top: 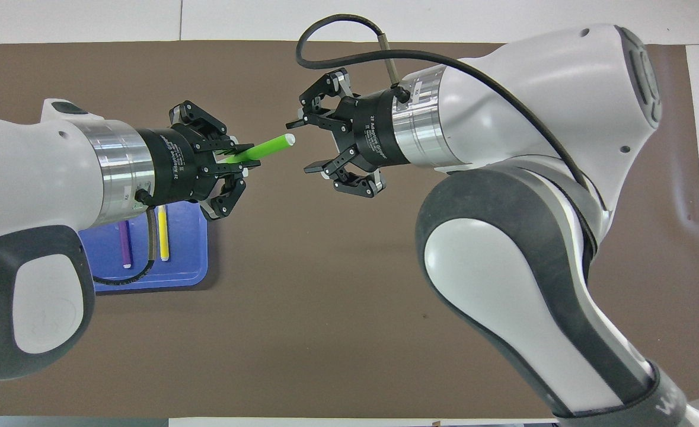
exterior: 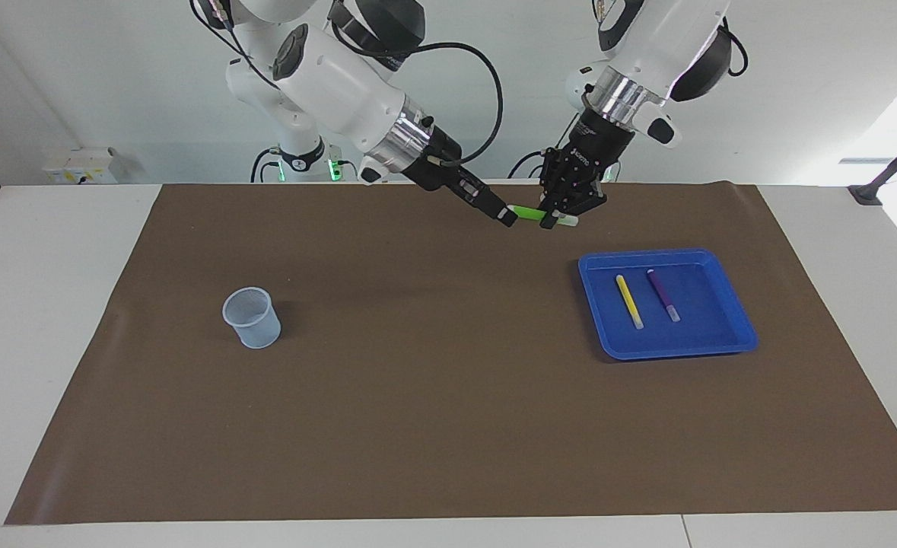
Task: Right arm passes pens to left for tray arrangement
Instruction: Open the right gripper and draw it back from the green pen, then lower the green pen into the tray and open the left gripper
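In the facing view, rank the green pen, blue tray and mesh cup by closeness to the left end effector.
1. Green pen: gripped in the left end effector, with the open right end effector at its other end.
2. Blue tray: on the mat, toward the left arm's end.
3. Mesh cup: toward the right arm's end.

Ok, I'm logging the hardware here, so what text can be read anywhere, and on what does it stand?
"2F Adaptive Gripper": on the black body of the left hand; the smaller print beside it is too small to read.
"2F Adaptive Gripper": on the body of the right hand, likewise.
White letters low on the right arm: cut off, unreadable.
No other text is visible.
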Tool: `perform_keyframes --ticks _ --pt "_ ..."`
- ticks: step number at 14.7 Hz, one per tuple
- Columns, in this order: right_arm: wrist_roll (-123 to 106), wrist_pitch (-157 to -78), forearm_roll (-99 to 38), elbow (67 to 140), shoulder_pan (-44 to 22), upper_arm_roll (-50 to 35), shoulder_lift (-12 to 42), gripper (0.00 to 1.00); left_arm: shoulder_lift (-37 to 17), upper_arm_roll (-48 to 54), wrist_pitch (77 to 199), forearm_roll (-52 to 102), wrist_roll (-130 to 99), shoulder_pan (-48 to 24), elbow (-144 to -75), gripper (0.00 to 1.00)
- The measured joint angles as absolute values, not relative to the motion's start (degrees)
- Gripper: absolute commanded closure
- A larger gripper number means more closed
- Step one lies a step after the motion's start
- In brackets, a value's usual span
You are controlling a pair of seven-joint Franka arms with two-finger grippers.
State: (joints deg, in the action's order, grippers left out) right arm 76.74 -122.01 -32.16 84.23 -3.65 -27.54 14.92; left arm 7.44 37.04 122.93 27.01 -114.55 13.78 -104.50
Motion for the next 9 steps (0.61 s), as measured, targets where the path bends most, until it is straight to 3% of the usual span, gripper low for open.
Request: perform_keyframes --ticks 4,7,9 --pt "69.6 -115.3 -20.2 84.5 -3.6 -24.7 14.6 0.00 7.0 36.7 122.9 26.8 -110.6 14.4 -104.6 1.00" --pt "52.2 -107.2 -10.5 87.1 -3.6 -20.3 12.6 0.00 6.7 36.4 120.0 26.6 -98.4 18.5 -105.5 1.00" --pt "38.2 -105.8 -6.9 90.9 -3.5 -15.6 10.4 0.00 6.6 36.1 116.6 26.6 -89.1 22.4 -106.1 1.00"
